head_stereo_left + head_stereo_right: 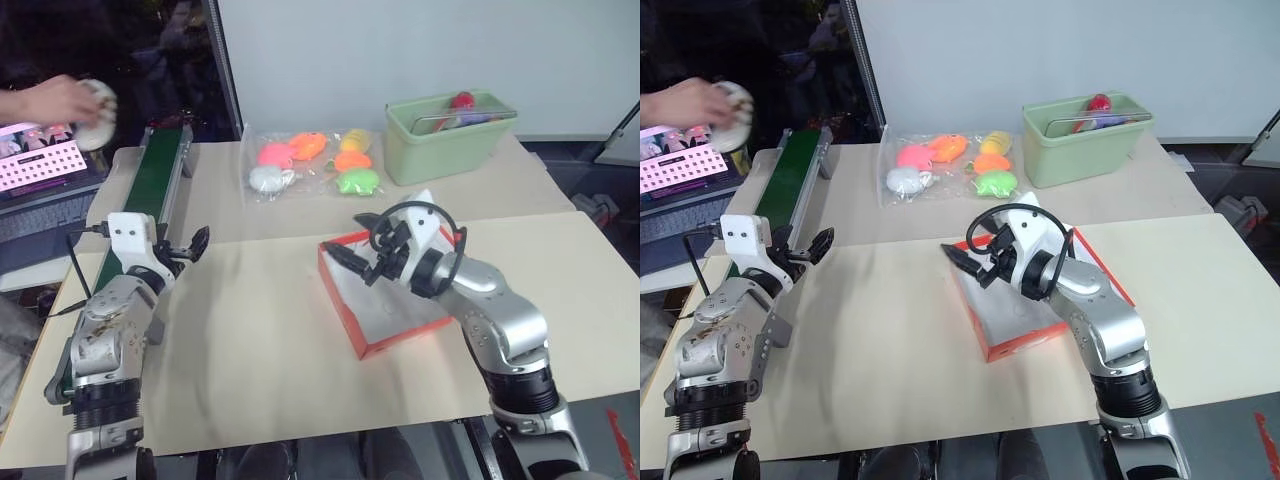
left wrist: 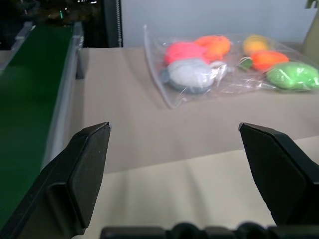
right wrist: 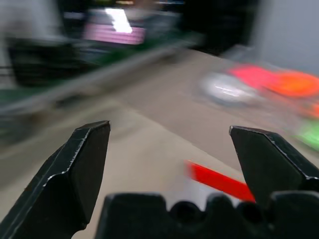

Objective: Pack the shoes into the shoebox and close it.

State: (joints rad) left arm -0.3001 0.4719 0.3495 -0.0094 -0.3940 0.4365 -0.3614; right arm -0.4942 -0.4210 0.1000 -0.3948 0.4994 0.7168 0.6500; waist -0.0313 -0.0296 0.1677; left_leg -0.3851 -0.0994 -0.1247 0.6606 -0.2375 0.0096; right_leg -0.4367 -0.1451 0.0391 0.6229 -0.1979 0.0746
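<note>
The shoebox (image 1: pixel 343 305) lies open on the table's near right. It is orange-red outside and white inside, and nothing shows in the part of it that I can see. My right gripper (image 1: pixel 352 243) hovers open over the box's far left corner, pointing left; the arm hides the lid. The box's red edge (image 3: pixel 219 182) also appears in the right wrist view. One off-white shoe (image 1: pixel 98 113) is held by a person's hand (image 1: pixel 50 99) at the far left, beyond the green conveyor. My left gripper (image 1: pixel 190 247) stands open and empty beside the conveyor.
A green conveyor belt (image 1: pixel 155 170) runs along the table's left side. A clear bag of bright soft toys (image 1: pixel 310 160) lies at the back centre, also in the left wrist view (image 2: pixel 224 59). A pale green bin (image 1: pixel 450 135) stands at the back right.
</note>
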